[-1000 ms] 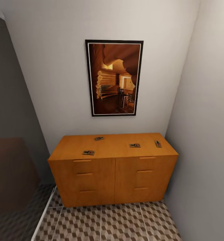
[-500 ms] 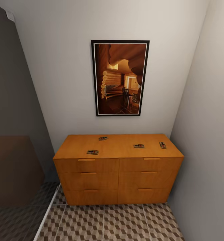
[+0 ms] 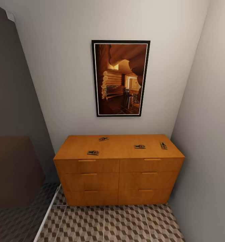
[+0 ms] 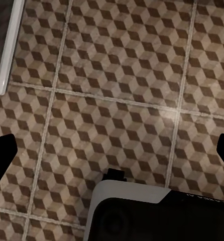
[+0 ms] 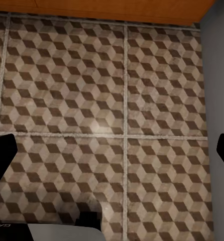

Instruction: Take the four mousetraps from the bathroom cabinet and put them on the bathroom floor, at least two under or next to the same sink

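The orange-brown cabinet [image 3: 118, 174] stands against the far wall with its drawers shut. Several mousetraps lie flat on its top: one near the front left [image 3: 93, 153], one at the back [image 3: 103, 138], and a pair towards the right end [image 3: 139, 146] [image 3: 163, 145]. The cube-patterned bathroom floor [image 3: 119, 223] runs from the cabinet's foot towards me. My left gripper [image 4: 112, 155] hangs open over bare tiles [image 4: 117, 75]. My right gripper [image 5: 112, 153] is open too, above tiles [image 5: 67, 75] near the cabinet's base [image 5: 102, 9]. The sink is out of view.
A framed picture [image 3: 121, 78] hangs above the cabinet. A grey wall [image 3: 206, 151] closes the right side. At the left, a white sill [image 3: 47, 215] borders a dark shower area [image 3: 11, 174]. My white base [image 4: 142, 211] shows below the left gripper.
The whole head view shifted between one second and half a second ago, so the cabinet now sits more square-on: the camera moved. Nothing has changed since; the mousetraps lie where they were.
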Robot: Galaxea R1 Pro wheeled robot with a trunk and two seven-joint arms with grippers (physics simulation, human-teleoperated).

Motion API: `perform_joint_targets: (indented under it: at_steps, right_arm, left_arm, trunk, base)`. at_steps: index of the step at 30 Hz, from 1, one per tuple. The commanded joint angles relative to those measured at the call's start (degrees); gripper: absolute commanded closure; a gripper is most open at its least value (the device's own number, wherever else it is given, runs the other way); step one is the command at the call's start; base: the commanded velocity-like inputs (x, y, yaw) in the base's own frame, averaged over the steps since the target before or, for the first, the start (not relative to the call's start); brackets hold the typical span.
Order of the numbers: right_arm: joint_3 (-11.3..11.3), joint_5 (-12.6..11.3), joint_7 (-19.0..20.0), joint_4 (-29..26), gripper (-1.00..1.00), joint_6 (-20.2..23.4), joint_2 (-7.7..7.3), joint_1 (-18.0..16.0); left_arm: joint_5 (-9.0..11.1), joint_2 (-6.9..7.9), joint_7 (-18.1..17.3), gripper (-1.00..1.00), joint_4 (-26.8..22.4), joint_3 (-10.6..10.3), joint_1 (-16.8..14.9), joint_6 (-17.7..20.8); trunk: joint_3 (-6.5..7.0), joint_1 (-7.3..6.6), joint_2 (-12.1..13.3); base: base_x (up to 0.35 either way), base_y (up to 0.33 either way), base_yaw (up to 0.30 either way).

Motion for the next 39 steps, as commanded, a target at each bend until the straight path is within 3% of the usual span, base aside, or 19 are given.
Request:
perform_joint_targets:
  at_steps: [1,21,39]
  right_arm:
    - [-0.01,0.32,-0.01,0.04,-1.00,-0.16,-0.01,-0.05]
    - [-0.01,0.32,-0.01,0.04,-1.00,-0.16,-0.01,-0.05]
    - [-0.07,0.32,-0.01,0.04,-1.00,-0.16,-0.01,-0.05]
  left_arm:
    - [-0.01,-0.06,0.00,-1.00,0.02,0.23,-0.05,-0.17]
    - [-0.15,-0.11,0.05,-1.00,0.02,0.26,-0.05,-1.61]
    - [-0.77,-1.21,0.17,-1.00,0.10,0.18,-0.05,-2.11]
  trunk:
    - [-0.13,0.03,-0.12]
    - [-0.13,0.03,-0.12]
    - [-0.13,0.03,-0.12]
  base:
    - [0.000,0.000,0.000]
    - [0.001,-0.001,0.000]
    - [0.223,-0.159,0.000]
